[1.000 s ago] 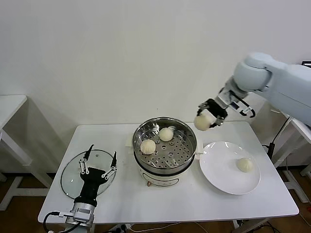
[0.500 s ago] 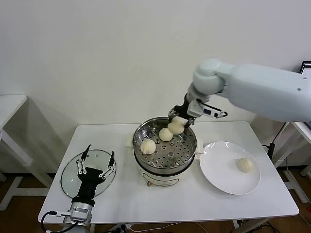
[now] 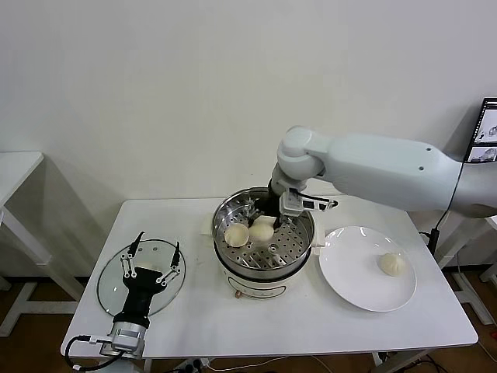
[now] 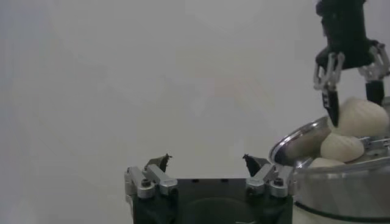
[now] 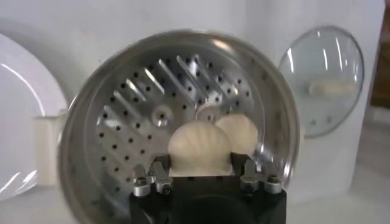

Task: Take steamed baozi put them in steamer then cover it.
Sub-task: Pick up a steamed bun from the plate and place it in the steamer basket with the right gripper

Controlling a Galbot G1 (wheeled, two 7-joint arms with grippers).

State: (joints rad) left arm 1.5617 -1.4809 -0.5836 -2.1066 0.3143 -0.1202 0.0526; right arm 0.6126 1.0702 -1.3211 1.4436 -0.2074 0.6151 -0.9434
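The steamer (image 3: 299, 247) stands mid-table, its perforated tray (image 5: 140, 115) showing. My right gripper (image 3: 264, 221) hangs inside the rim, shut on a cream-white baozi (image 5: 199, 146), low over the tray. A second baozi (image 3: 236, 235) lies on the tray beside it. The left wrist view shows the held baozi (image 4: 362, 115) above two others (image 4: 343, 147) in the pot. One more baozi (image 3: 390, 264) rests on the white plate (image 3: 353, 276). My left gripper (image 3: 159, 242) stays open over the glass lid (image 3: 109, 284), holding nothing.
The plate sits right of the steamer, the lid (image 5: 323, 79) left of it, all on a white table (image 3: 311, 330). My right arm (image 3: 373, 171) reaches across above the plate. A side table (image 3: 15, 167) stands far left.
My right arm has swung left from above the plate's edge to over the steamer and lowered the baozi into it. The left arm has barely shifted.
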